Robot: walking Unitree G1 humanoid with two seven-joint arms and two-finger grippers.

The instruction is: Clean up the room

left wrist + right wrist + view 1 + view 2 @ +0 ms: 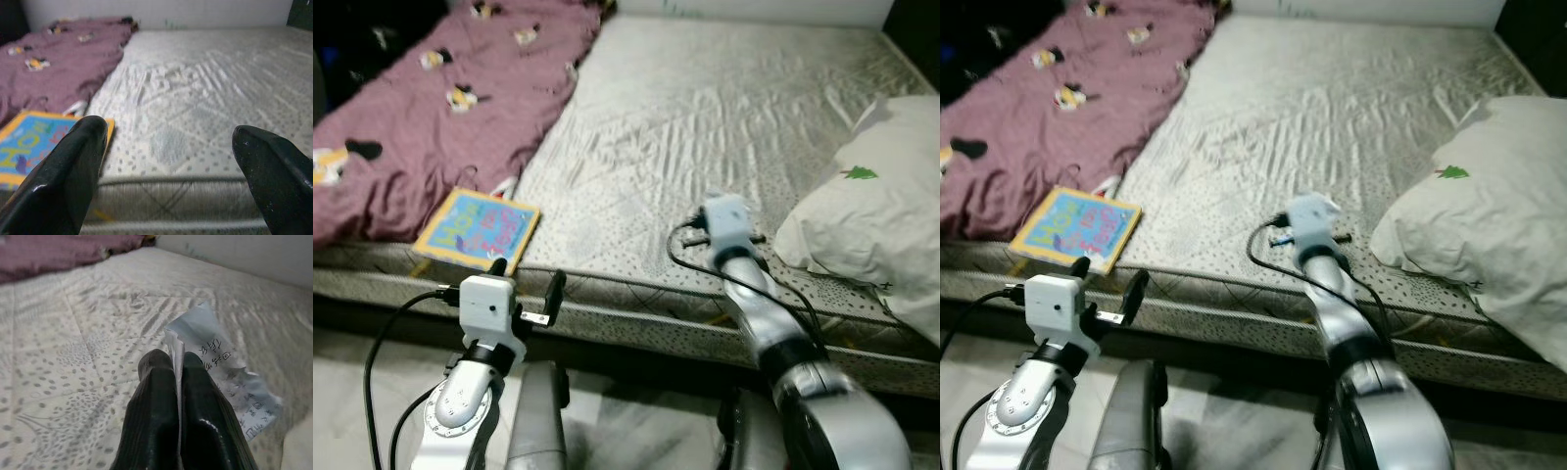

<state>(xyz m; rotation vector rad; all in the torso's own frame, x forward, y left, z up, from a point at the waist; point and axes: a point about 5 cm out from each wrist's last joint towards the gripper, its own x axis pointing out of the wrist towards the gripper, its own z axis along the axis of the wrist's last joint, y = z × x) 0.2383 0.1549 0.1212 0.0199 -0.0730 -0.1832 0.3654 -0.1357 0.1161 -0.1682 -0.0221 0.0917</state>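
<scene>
Here the right gripper (177,363) has its two black fingers pressed together on a slip of paper (222,382), printed with dark characters, nipped by one edge so that most of the sheet fans out beyond and to one side of the fingertips. It is held just above the mattress (705,108), out over the grey quilted sheet, with the pillow (871,220) close on the robot's right.

The left gripper (524,284) is spread wide and holds nothing. It hangs at the near edge of the bed, pointing across it. The book (477,228) lies flat just ahead and a little to its left, right at the edge, beside the purple blanket (440,108).

So the paper is already in hand. For the book, the left arm is clearly the nearer, and the book's long side runs roughly along the bed edge.
</scene>
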